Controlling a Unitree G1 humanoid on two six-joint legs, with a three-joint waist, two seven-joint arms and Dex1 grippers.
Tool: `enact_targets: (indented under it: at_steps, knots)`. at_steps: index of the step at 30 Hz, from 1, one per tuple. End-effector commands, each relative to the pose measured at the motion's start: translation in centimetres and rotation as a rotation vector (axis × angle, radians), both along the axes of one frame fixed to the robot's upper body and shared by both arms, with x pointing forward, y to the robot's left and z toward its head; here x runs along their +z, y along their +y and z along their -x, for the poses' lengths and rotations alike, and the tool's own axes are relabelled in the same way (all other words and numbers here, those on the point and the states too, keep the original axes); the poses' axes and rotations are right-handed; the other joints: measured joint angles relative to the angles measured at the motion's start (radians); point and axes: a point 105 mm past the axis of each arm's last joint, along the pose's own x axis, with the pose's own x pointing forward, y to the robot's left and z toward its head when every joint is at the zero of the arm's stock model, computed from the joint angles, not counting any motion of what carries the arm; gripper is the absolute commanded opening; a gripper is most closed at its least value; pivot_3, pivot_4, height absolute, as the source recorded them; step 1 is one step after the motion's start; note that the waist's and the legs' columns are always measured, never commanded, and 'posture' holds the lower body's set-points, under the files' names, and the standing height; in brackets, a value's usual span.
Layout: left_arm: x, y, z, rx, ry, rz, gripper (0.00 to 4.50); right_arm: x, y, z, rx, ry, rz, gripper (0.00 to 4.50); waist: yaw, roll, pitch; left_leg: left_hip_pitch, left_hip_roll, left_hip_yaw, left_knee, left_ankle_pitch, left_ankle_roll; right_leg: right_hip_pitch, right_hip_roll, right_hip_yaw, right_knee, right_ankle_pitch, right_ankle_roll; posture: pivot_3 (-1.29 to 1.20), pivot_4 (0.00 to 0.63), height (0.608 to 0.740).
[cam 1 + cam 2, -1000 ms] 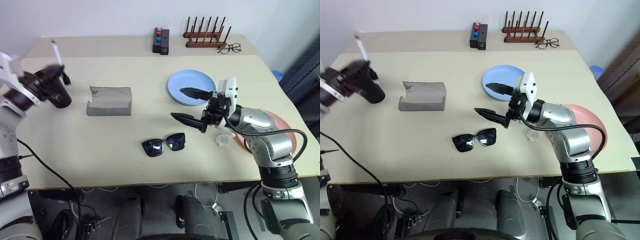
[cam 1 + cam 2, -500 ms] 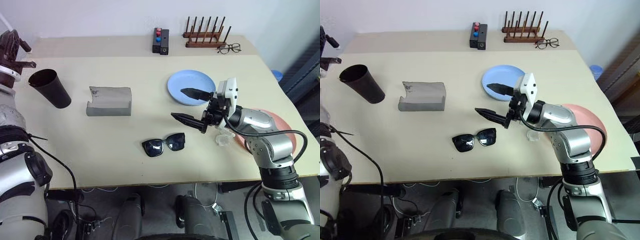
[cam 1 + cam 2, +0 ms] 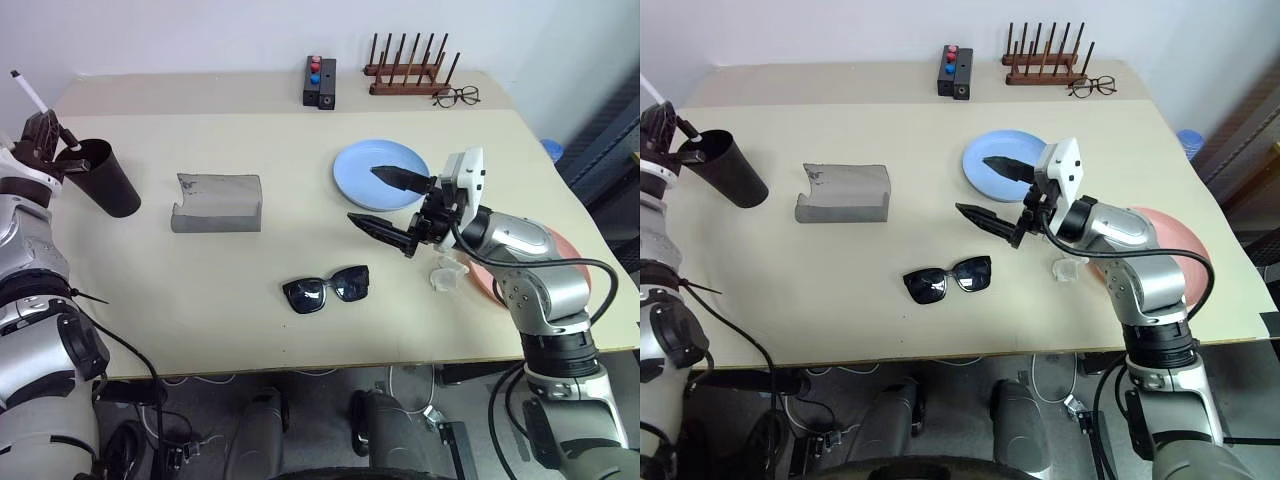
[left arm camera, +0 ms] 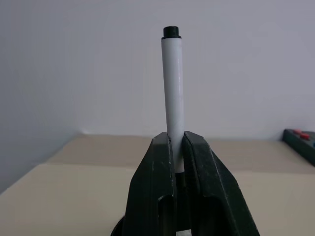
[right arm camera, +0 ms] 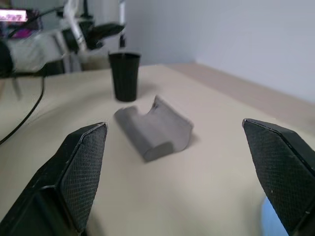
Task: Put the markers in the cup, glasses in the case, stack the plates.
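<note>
At the table's far left my left gripper (image 3: pixel 47 135) is shut on a white marker (image 3: pixel 28 92) with a black end (image 4: pixel 172 88); the marker sticks up beyond the fingers. The gripper is right beside the rim of the black cup (image 3: pixel 103 180), on its left. My right gripper (image 3: pixel 365 195) hangs open above the table, in front of the light blue plate (image 3: pixel 358 160), holding nothing. The black sunglasses (image 3: pixel 325 289) lie below it, nearer the front edge. The grey case (image 3: pixel 217 203) lies open between cup and plate. The pink plate (image 3: pixel 1192 252) is partly hidden under my right arm.
A small clear plastic piece (image 3: pixel 446 276) lies by the pink plate. At the back stand a wooden peg rack (image 3: pixel 405 76), thin-framed spectacles (image 3: pixel 458 96) and a black box with red and blue buttons (image 3: pixel 321 82).
The left gripper, holding the marker, swung left from over the cup, rose, then came down beside the cup's rim. The right gripper has stayed about where it was.
</note>
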Motion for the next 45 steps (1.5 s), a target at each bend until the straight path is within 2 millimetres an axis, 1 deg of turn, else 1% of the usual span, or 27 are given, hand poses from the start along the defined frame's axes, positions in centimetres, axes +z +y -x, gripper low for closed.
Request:
enact_targets:
  at_steps: [1, 3, 10, 13, 15, 17, 18, 20, 25, 26, 28, 30, 32, 33, 34, 35, 36, 38, 40, 41, 45]
  knots:
    - [0.4, 0.5, 0.5, 0.020, -0.020, -0.005, 0.03, 2.2, -0.2, 0.3, 0.003, -0.080, -0.051, 4.50, 0.002, 0.000, 0.000, 0.000, 0.000, 0.000, 0.000, 0.000, 0.000, 0.000, 0.000, 0.000, 0.000, 0.000, 0.000, 0.00, 0.150, 0.740]
    - [0.0, 0.4, 0.5, 0.020, -0.007, -0.017, 0.03, 2.2, -0.2, 0.3, 0.006, -0.082, -0.054, 4.50, 0.002, 0.000, 0.000, 0.000, 0.000, 0.000, 0.000, 0.000, 0.000, 0.000, 0.000, 0.000, 0.000, 0.000, 0.000, 0.00, 0.150, 0.740]
    - [0.2, 0.3, 0.5, 0.006, -0.016, -0.010, 0.03, 2.0, -0.2, 0.3, 0.004, -0.080, -0.047, 4.50, 0.001, 0.000, 0.000, 0.000, 0.000, 0.000, 0.000, 0.000, 0.000, 0.000, 0.000, 0.000, 0.000, 0.000, 0.000, 0.00, 0.150, 0.740]
    - [0.3, 0.1, 0.5, -0.007, -0.025, 0.001, 1.12, 2.0, -0.2, 0.3, 0.001, -0.081, -0.042, 4.50, 0.001, 0.000, 0.000, 0.000, 0.000, 0.000, 0.000, 0.000, 0.000, 0.000, 0.000, 0.000, 0.000, 0.000, 0.000, 0.00, 0.150, 0.740]
    - [0.4, 0.2, 0.5, -0.002, -0.028, 0.000, 2.13, 2.0, -0.2, 0.3, 0.000, -0.080, -0.040, 4.50, 0.001, 0.000, 0.000, 0.000, 0.000, 0.000, 0.000, 0.000, 0.000, 0.000, 0.000, 0.000, 0.000, 0.000, 0.000, 0.00, 0.150, 0.740]
    - [0.4, 0.1, 0.5, -0.005, -0.026, -0.009, 2.96, 1.9, -0.1, 0.4, 0.000, -0.080, -0.039, 4.50, 0.001, 0.000, 0.000, 0.000, 0.000, 0.000, 0.000, 0.000, 0.000, 0.000, 0.000, 0.000, 0.000, 0.000, 0.000, 0.00, 0.150, 0.740]
    - [0.5, 0.0, 0.5, -0.007, -0.025, -0.009, 3.55, 1.9, -0.1, 0.4, 0.000, -0.080, -0.039, 4.50, 0.001, 0.000, 0.000, 0.000, 0.000, 0.000, 0.000, 0.000, 0.000, 0.000, 0.000, 0.000, 0.000, 0.000, 0.000, 0.00, 0.150, 0.740]
    - [0.7, -0.3, 0.4, -0.020, -0.031, -0.026, 4.48, 1.9, -0.1, 0.4, -0.002, -0.079, -0.038, 4.50, 0.001, 0.000, 0.000, 0.000, 0.000, 0.000, 0.000, 0.000, 0.000, 0.000, 0.000, 0.000, 0.000, 0.000, 0.000, 0.00, 0.150, 0.740]
    - [1.9, -1.0, 0.2, -0.050, -0.042, -0.050, 4.48, 1.8, -0.1, 0.4, -0.005, -0.078, -0.038, 4.50, 0.001, 0.000, 0.000, 0.000, 0.000, 0.000, 0.000, 0.000, 0.000, 0.000, 0.000, 0.000, 0.000, 0.000, 0.000, 0.00, 0.150, 0.740]
    - [2.3, -1.6, 0.0, -0.088, -0.038, -0.053, 4.48, 1.8, -0.1, 0.4, -0.006, -0.077, -0.039, 4.50, 0.000, 0.000, 0.000, 0.000, 0.000, 0.000, 0.000, 0.000, 0.000, 0.000, 0.000, 0.000, 0.000, 0.000, 0.000, 0.00, 0.150, 0.740]
    - [4.2, -4.0, 0.0, -0.229, -0.080, -0.072, 4.48, 1.8, -0.3, 0.3, -0.007, -0.075, -0.038, 4.50, 0.003, 0.000, 0.000, 0.000, 0.000, 0.000, 0.000, 0.000, 0.000, 0.000, 0.000, 0.000, 0.000, 0.000, 0.000, 0.00, 0.150, 0.740]
    - [5.5, -6.0, 0.3, -0.346, -0.088, -0.111, 4.48, 1.8, -0.4, 0.3, -0.009, -0.074, -0.038, 4.50, 0.004, 0.000, 0.000, -0.001, 0.000, 0.000, 0.001, 0.000, 0.000, 0.000, 0.000, 0.000, 0.000, 0.000, 0.000, 0.00, 0.150, 0.740]
    - [6.4, -7.9, 0.7, -0.477, -0.078, -0.122, 4.48, 1.7, -0.5, 0.2, -0.004, -0.064, -0.038, 4.50, 0.000, 0.000, 0.000, -0.001, 0.000, 0.000, 0.001, 0.000, 0.000, 0.001, 0.000, 0.000, 0.000, 0.000, 0.000, 0.00, 0.150, 0.740]
    - [6.5, -9.1, 0.8, -0.549, -0.055, -0.136, 4.48, 1.7, -0.6, 0.3, -0.001, -0.059, -0.036, 4.50, 0.000, 0.000, 0.000, -0.001, 0.000, 0.000, 0.001, 0.000, 0.000, 0.001, 0.000, 0.000, 0.000, 0.000, 0.000, 0.00, 0.150, 0.740]
    - [6.0, -11.2, 1.1, -0.680, -0.003, -0.195, 4.48, 1.5, -1.0, 0.2, 0.001, -0.043, -0.025, 4.50, -0.001, 0.000, 0.000, 0.000, 0.000, 0.000, 0.001, 0.000, 0.000, 0.001, 0.000, 0.000, 0.000, 0.000, 0.000, 0.00, 0.150, 0.740]
    - [5.4, -12.6, 1.5, -0.770, 0.038, -0.235, 4.48, 1.4, -1.3, 0.2, 0.001, -0.033, -0.017, 4.50, -0.001, 0.000, 0.000, 0.000, 0.000, 0.000, 0.001, 0.000, 0.000, 0.001, 0.000, 0.000, 0.000, 0.000, 0.000, 0.00, 0.150, 0.740]
    - [5.1, -13.3, 1.8, -0.824, 0.065, -0.258, 4.48, 1.3, -1.5, 0.2, 0.001, -0.027, -0.012, 4.50, -0.001, 0.000, 0.000, 0.000, 0.000, 0.000, 0.001, 0.000, 0.000, 0.001, 0.000, 0.000, 0.000, 0.000, 0.000, 0.00, 0.150, 0.740]
    - [3.6, -14.9, 2.1, -0.948, 0.172, -0.297, 4.48, 1.1, -2.5, 0.0, -0.021, -0.022, 0.023, 4.50, -0.001, 0.000, 0.000, 0.000, 0.000, 0.000, 0.001, 0.000, 0.000, 0.001, 0.000, 0.000, 0.000, 0.000, 0.000, 0.00, 0.150, 0.740]
    - [0.4, -15.6, 1.7, -0.996, 0.350, -0.405, 4.48, 0.8, -4.4, -0.4, -0.076, -0.014, 0.078, 4.50, 0.000, 0.000, 0.000, 0.000, 0.000, 0.000, 0.001, 0.000, 0.000, 0.001, 0.000, 0.000, 0.000, 0.000, 0.000, 0.00, 0.150, 0.740]
    - [-0.5, -15.6, 1.5, -0.997, 0.401, -0.444, 4.48, 0.7, -4.9, -0.5, -0.094, -0.015, 0.092, 4.50, 0.000, 0.000, 0.000, 0.000, 0.000, 0.000, 0.001, 0.000, 0.000, 0.001, 0.000, 0.000, 0.000, 0.000, 0.000, 0.00, 0.150, 0.740]
    - [-3.0, -15.4, 0.9, -1.004, 0.526, -0.542, 4.48, 0.7, -5.7, -0.1, -0.122, -0.015, 0.095, 4.50, 0.000, 0.000, 0.000, -0.001, 0.000, 0.000, 0.001, 0.000, 0.000, 0.000, 0.000, 0.000, 0.000, 0.000, 0.000, 0.00, 0.150, 0.740]
